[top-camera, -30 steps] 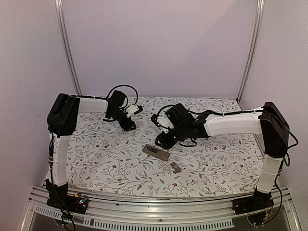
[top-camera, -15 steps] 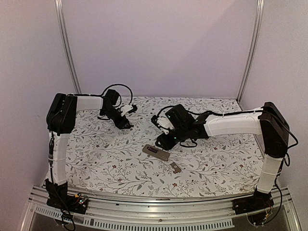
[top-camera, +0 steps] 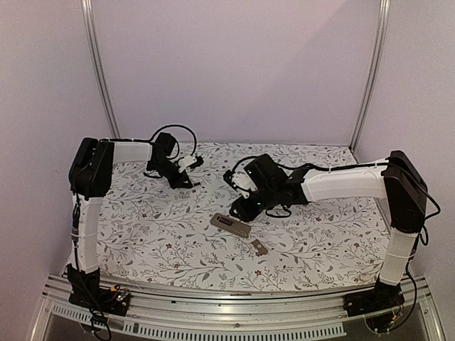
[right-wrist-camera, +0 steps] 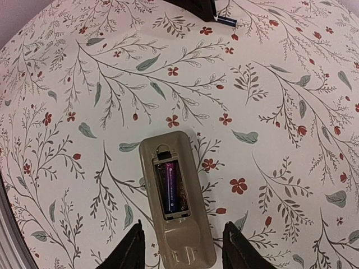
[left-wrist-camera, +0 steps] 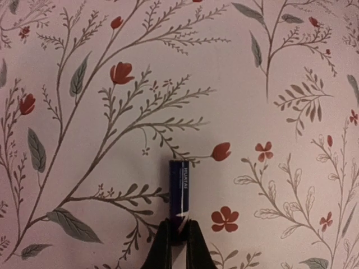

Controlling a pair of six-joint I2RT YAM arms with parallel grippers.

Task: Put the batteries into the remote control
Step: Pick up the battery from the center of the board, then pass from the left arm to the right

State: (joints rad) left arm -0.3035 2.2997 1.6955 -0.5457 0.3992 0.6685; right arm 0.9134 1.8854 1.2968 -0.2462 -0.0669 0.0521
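Left of the remote control (right-wrist-camera: 171, 143), the left gripper (left-wrist-camera: 178, 228) pinches 1 battery (left-wrist-camera: 180, 185); the right gripper (right-wrist-camera: 184, 238) gapes empty over the remote's end.

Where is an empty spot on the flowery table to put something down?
The near-left cloth, between the left arm and the remote, is bare. So is the near-right, between the loose cover and the right arm. The middle is crowded: the right gripper hovers over the remote.

Table (top-camera: 142, 241) covered with white floral cloth; plain pale lilac walls (top-camera: 234, 71) behind, framed by aluminium posts (top-camera: 101, 71); metal rail (top-camera: 213, 307) fixed along near edge.
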